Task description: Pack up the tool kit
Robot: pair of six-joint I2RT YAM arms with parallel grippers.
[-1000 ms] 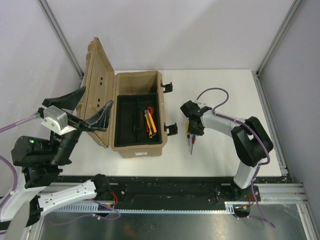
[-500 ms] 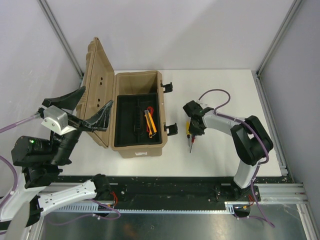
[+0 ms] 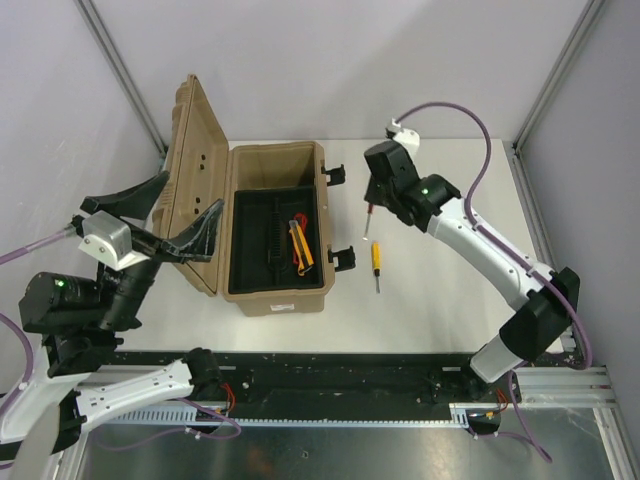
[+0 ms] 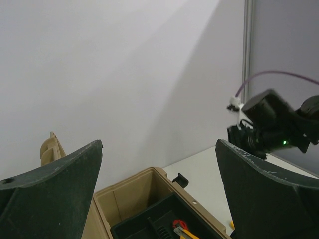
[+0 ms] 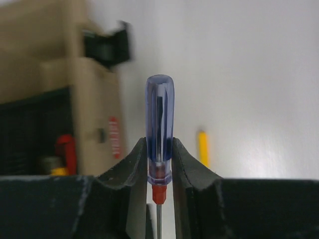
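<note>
Right gripper (image 5: 159, 154): narrow, clamped on the blue-handled screwdriver (image 5: 159, 109) just above its red collar.
Left gripper (image 3: 193, 192): jaws wide, holding nothing, beside the lid (image 3: 188, 150).
Case (image 3: 275, 295): open on the left half of the table (image 3: 450, 300); yellow knife (image 3: 303, 250) and red pliers (image 3: 299, 220) lie in its black tray (image 3: 262, 240).
Key relation: we place the tray left of the held screwdriver. In the top view its shaft runs near-far, as the tray does. The left arm is nearer.
Views: the right wrist view shows the grip on the handle, while the top view shows only the shaft. The top view also places 1 yellow screwdriver (image 3: 376, 258) on the table, just right of the case.
</note>
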